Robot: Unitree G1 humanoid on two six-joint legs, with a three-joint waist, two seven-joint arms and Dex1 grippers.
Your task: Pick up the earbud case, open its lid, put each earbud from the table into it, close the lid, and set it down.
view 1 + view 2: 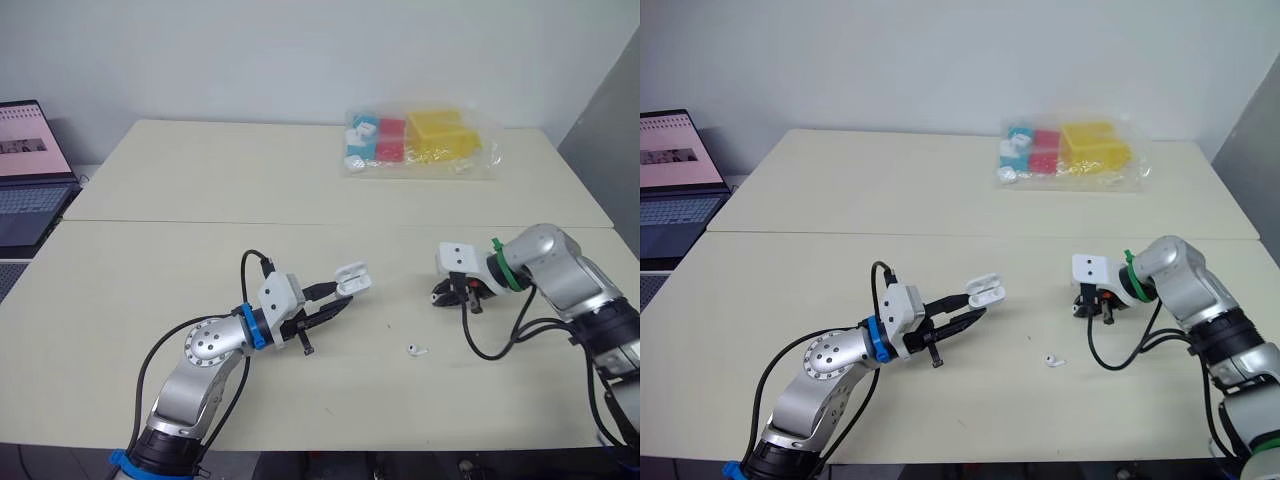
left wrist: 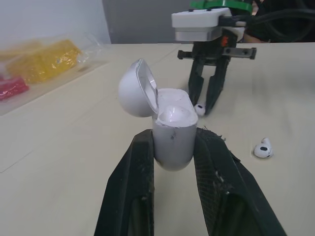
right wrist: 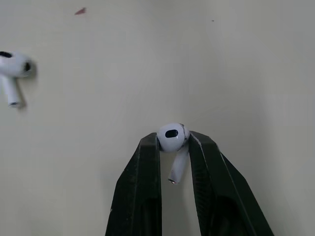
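While the right gripper (image 3: 173, 142) has its jaws closed on one earbud (image 3: 172, 133), stem lying back between them, the lid-open earbud case (image 2: 172, 130), clamped in the left gripper (image 2: 174, 143), lies to its left, and the second earbud (image 1: 415, 350) rests on the bench (image 1: 200, 200) nearby.

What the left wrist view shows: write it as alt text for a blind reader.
The left gripper clamps a white earbud case, lid open. Beyond it, the right gripper pinches one earbud close to the table; a second earbud lies nearby.
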